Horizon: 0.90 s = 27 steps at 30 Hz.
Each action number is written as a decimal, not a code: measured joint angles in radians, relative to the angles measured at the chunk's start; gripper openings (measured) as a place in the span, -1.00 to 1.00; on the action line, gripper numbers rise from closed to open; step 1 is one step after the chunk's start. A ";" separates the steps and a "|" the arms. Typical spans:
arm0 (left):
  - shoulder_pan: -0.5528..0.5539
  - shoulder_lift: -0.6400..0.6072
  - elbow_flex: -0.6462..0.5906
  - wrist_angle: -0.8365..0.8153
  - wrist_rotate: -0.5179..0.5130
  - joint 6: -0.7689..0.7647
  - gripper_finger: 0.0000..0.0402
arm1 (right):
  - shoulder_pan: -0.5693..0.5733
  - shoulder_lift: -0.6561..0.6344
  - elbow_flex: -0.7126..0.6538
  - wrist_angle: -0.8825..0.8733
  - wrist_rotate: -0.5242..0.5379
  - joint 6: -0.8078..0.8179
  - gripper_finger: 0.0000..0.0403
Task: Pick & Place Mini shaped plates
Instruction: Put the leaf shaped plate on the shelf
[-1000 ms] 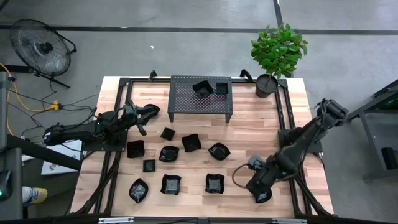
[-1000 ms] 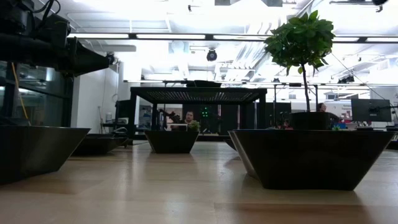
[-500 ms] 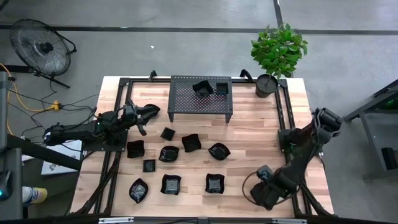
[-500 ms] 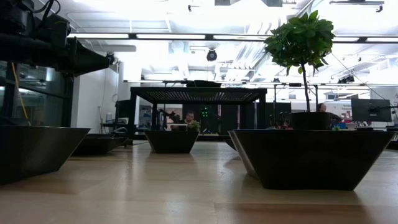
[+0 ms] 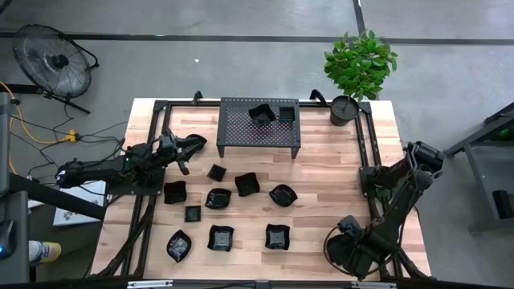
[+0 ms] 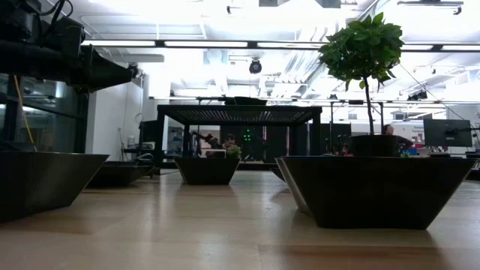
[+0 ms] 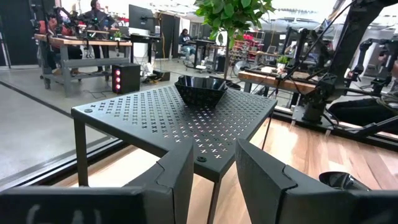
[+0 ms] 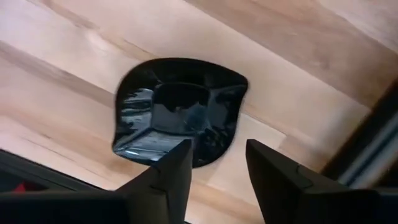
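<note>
The wooden table (image 5: 321, 172) fills the middle of the high view, and the black perforated rack (image 5: 259, 127) stands at its upper centre. Two mini shaped plates (image 5: 263, 113) already lie on the rack top, so it looks like the drop-off place. A potted plant (image 5: 359, 64) sits at the table's upper right corner, clear of the working area.

Nine more small black dishes (image 5: 245, 184) are scattered across the centre and lower left of the table, apart from one another, which leaves room for fingers around each rim.

The right gripper (image 5: 345, 257) hangs low at the lower right of the high view. Its wrist view looks down on one wavy-edged black plate (image 8: 180, 109) lying flat on the wood. Its fingers (image 8: 171, 177) are spread with nothing between them, seemingly poised over the plate.

The left gripper (image 7: 211, 168) waits at the left of the table, facing the rack, fingers apart and empty.
</note>
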<state>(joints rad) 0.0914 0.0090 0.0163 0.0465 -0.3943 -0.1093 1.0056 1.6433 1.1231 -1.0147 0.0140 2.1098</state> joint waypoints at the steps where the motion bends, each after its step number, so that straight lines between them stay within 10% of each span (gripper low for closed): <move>1: 0.000 0.000 0.000 0.000 0.000 0.000 -0.42 | 0.000 0.000 -0.015 0.022 0.005 -0.005 -0.25; 27: 0.000 0.000 0.000 0.000 0.000 0.000 -0.42 | 0.018 -0.040 -0.190 0.186 0.047 -0.065 -0.26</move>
<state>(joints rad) 0.0911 0.0088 0.0163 0.0467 -0.3943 -0.1092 1.0241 1.6035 0.9329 -0.8290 0.0613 2.0449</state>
